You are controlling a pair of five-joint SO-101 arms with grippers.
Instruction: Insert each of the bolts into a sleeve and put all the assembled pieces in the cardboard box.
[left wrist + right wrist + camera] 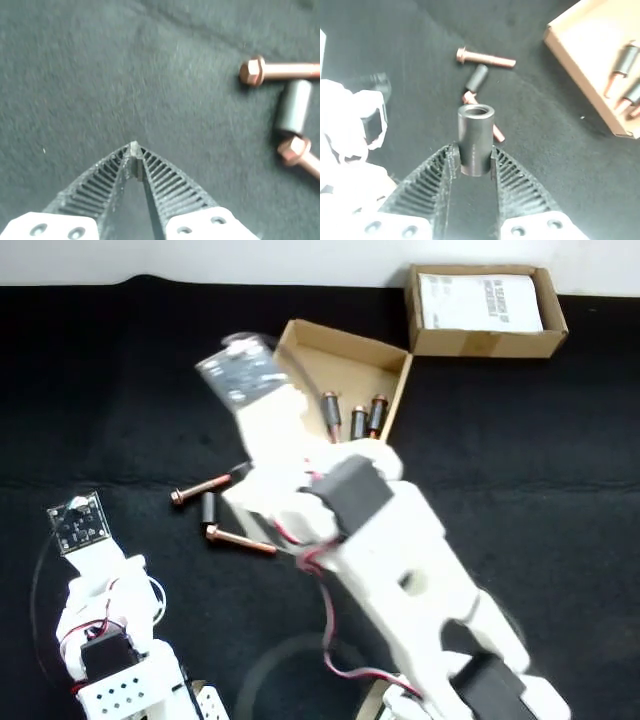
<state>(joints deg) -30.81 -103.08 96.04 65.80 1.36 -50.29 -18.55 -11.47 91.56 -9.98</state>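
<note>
Right now we are pinching 1 sleeve (476, 131) upright in the right gripper (474, 150), its open bore clear of the fingers, likely so a bolt can go in. 2 bolts (203, 487) (242, 539) and a spare sleeve (209, 507) are lying just beside the cardboard box (300, 337), which is holding 3 assembled pieces (358, 422). Beyond them from the box, the left gripper (135, 150) is sitting pressed together, empty.

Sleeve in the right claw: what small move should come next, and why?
Probably the left claw should open and move to a bolt: it is shut and empty, while the right claw holds the sleeve, its bore open and empty.
</note>
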